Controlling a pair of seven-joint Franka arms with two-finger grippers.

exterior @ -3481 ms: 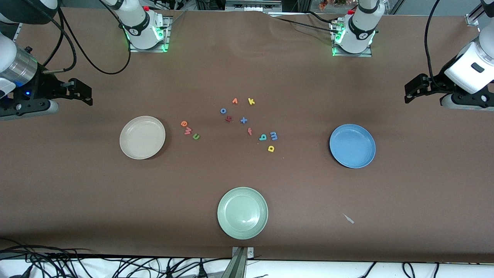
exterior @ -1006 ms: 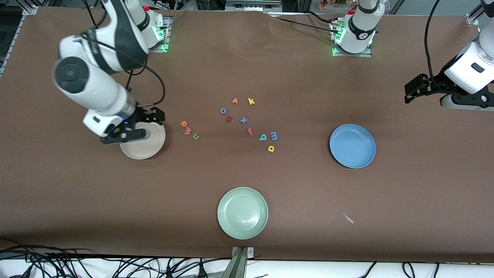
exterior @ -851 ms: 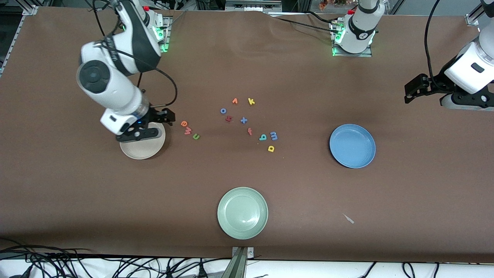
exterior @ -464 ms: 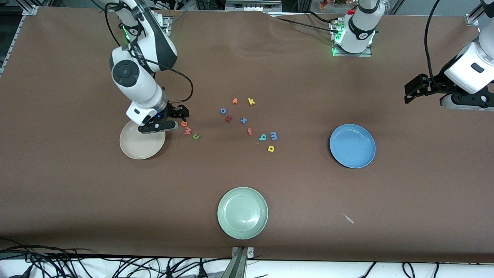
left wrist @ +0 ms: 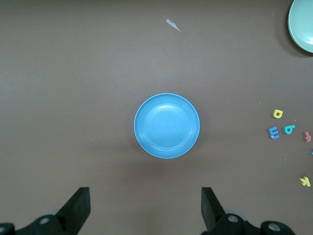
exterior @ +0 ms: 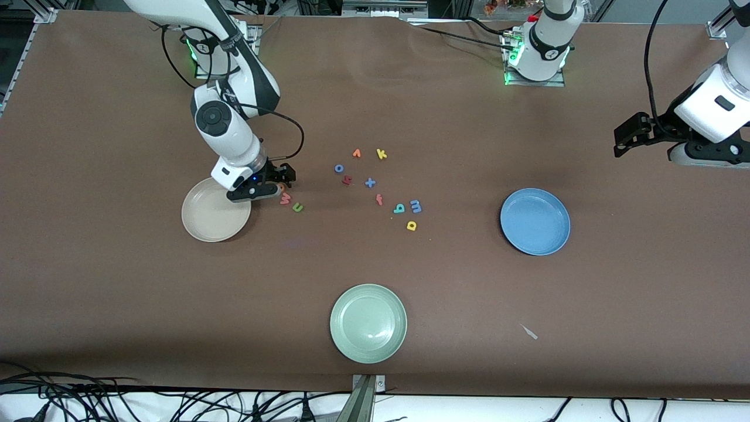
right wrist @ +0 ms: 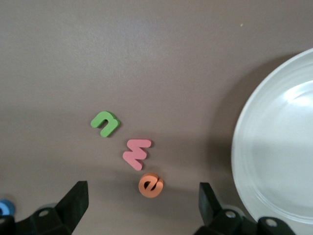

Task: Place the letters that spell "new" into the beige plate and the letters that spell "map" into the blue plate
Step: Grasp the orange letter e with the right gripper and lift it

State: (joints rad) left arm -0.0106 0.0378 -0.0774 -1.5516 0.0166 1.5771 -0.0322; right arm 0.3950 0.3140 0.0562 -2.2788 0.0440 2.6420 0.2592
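The orange e (right wrist: 150, 185), pink w (right wrist: 136, 153) and green n (right wrist: 104, 123) lie in a short row beside the beige plate (exterior: 205, 225). My right gripper (exterior: 275, 183) hovers open just over the e, which sits between its fingers (right wrist: 142, 198) in the right wrist view. The w (exterior: 285, 199) and n (exterior: 297, 207) lie clear of it. The blue m (exterior: 415, 205), teal p (exterior: 399, 208) and yellow a (exterior: 411, 225) sit mid-table. The blue plate (exterior: 535, 221) is empty. My left gripper (exterior: 622, 140) waits open at its end of the table, high above that plate (left wrist: 167, 126).
Spare letters lie farther from the front camera: orange v (exterior: 356, 153), yellow k (exterior: 381, 154), blue o (exterior: 338, 168), blue x (exterior: 370, 183), red f (exterior: 379, 200). A pale green plate (exterior: 368, 322) sits near the front edge, with a small scrap (exterior: 529, 332) toward the left arm's end.
The right arm has swung in from its end of the table, crossed over the beige plate and come down over the e, still open. The left arm has not moved.
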